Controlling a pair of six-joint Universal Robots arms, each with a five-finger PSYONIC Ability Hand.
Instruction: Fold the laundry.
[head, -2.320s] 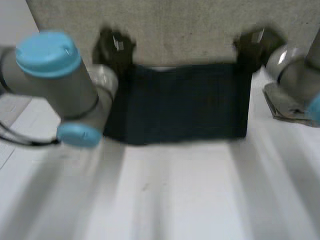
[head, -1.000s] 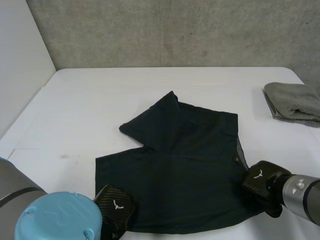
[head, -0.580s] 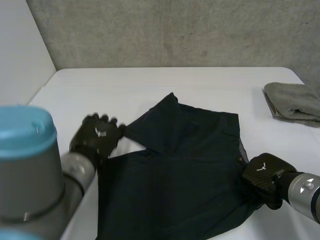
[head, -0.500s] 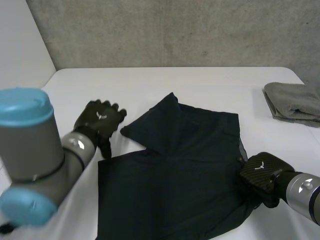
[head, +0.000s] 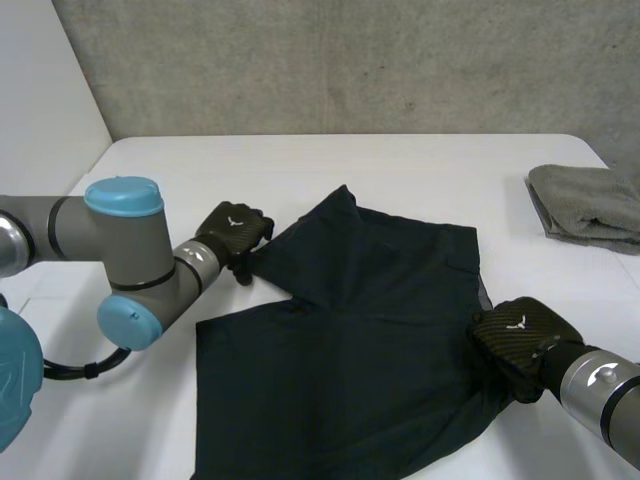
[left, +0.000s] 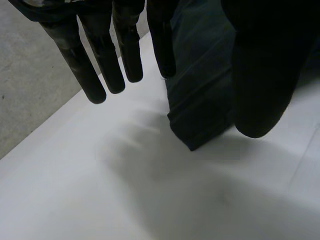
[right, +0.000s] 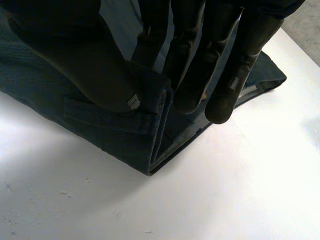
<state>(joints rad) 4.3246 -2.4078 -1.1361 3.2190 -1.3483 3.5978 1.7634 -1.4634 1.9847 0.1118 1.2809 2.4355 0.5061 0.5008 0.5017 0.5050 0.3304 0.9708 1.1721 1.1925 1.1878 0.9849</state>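
Cloth (head: 350, 340) lies central on the surface (head: 180, 180). Right hand (head: 515, 335) pinches its 3 o'clock edge; left hand (head: 232, 235), fingers (left: 85, 70) spread, hovers at the 10 o'clock corner: grip it squarely before lifting.

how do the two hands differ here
The left hand is open, fingers straight, at a corner of the dark cloth; the right hand pinches that cloth's folded edge. The left hand is at the cloth's left side, the right hand at its right. Both are black.

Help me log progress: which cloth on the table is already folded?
The grey cloth by the table's right edge is folded up; the dark garment lies spread out mid-table.
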